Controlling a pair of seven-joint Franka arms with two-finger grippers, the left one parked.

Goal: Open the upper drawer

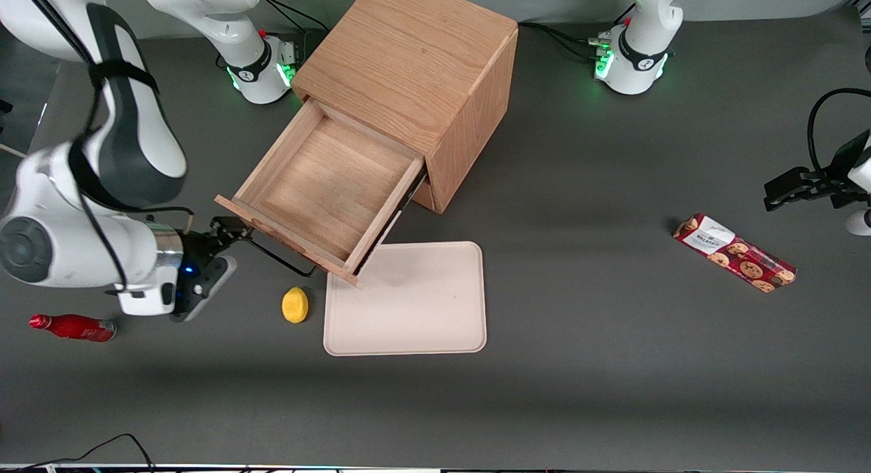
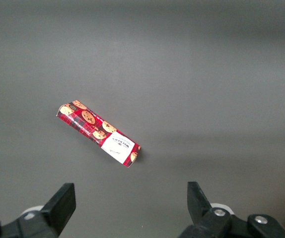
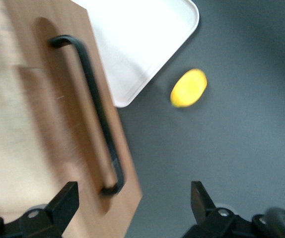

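The light-oak cabinet [image 1: 415, 58] stands at the table's back. Its upper drawer [image 1: 326, 187] is pulled far out toward the front camera and its inside is bare. The thin black bar handle [image 1: 279, 255] runs along the drawer front. My right gripper [image 1: 228, 231] is at the handle's end toward the working arm's end of the table. In the right wrist view the gripper [image 3: 135, 203] is open and holds nothing, with the drawer front [image 3: 43, 124] and the near end of the handle [image 3: 95, 109] just ahead of its fingers [image 3: 65, 201]. The bottom drawer is hidden.
A beige tray [image 1: 408, 299] lies on the table under the drawer's front corner, and a yellow fruit [image 1: 294, 304] lies beside it. Both show in the right wrist view: tray [image 3: 142, 39], fruit [image 3: 188, 88]. A red bottle [image 1: 71, 327] lies near the working arm. A cookie box [image 1: 735, 252] lies toward the parked arm's end.
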